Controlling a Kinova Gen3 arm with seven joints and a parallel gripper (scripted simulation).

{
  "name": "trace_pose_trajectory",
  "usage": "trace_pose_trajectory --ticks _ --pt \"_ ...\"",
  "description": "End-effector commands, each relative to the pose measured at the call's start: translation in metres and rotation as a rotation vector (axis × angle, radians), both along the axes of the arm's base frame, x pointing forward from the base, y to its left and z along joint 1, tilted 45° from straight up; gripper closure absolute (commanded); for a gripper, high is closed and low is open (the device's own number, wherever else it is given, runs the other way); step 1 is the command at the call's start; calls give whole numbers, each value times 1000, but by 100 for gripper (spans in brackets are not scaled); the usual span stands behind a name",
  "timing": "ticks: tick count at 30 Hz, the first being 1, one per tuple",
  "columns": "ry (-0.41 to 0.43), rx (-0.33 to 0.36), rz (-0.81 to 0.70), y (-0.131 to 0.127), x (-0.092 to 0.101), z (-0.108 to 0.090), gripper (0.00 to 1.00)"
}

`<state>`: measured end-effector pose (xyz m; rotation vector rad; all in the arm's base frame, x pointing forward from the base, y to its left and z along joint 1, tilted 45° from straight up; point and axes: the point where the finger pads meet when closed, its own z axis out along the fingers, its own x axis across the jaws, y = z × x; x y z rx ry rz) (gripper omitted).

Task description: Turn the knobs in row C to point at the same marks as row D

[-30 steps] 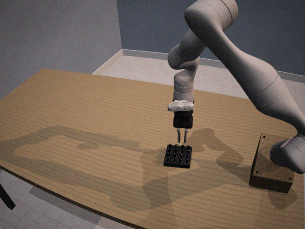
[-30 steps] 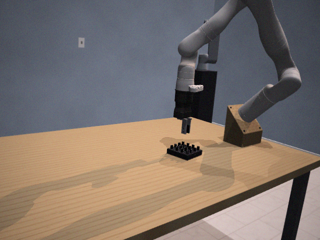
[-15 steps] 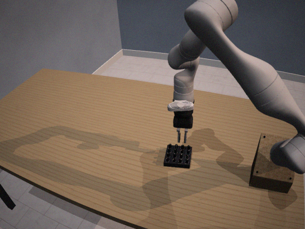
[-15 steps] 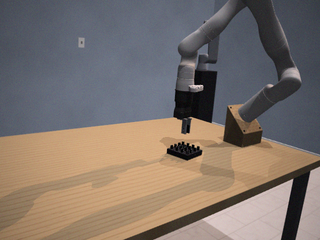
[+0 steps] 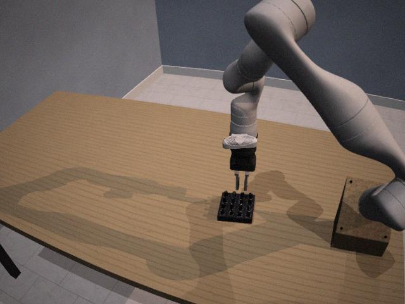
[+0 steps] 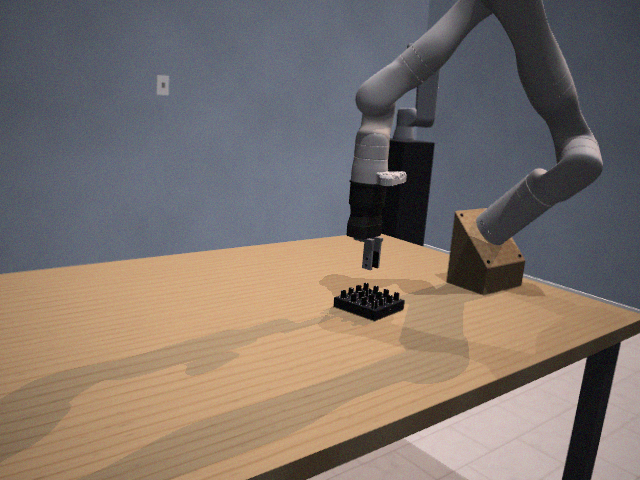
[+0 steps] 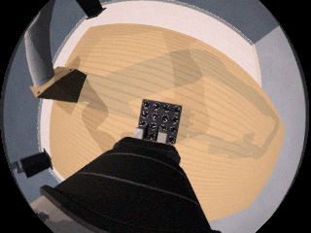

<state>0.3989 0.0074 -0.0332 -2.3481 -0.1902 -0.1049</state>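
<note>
The black knob box (image 5: 236,208) (image 6: 368,302) (image 7: 162,116) stands on its feet on the wooden table (image 5: 98,147), with four rows of small black knobs. The knobs' white lines and the printed names are too small to read in any view. My gripper (image 5: 241,189) (image 6: 372,267) (image 7: 152,130) hangs straight down a short way above the box's far edge, clear of the knobs. Its fingers stand partly closed with a narrow gap and nothing between them.
A wedge-shaped wooden block (image 5: 356,228) (image 6: 483,258) (image 7: 65,84) carries the arm's base at the table's right. The arm's shadow falls across the table around the box. A dark cabinet (image 6: 410,191) stands behind the table.
</note>
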Motion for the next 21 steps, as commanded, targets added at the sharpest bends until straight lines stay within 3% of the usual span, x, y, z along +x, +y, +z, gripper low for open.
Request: trace_pose_trajectory --ticks 1,21 --pt "1 1 0 1 0 -1 54" --pt "1 1 0 17 0 -17 54"
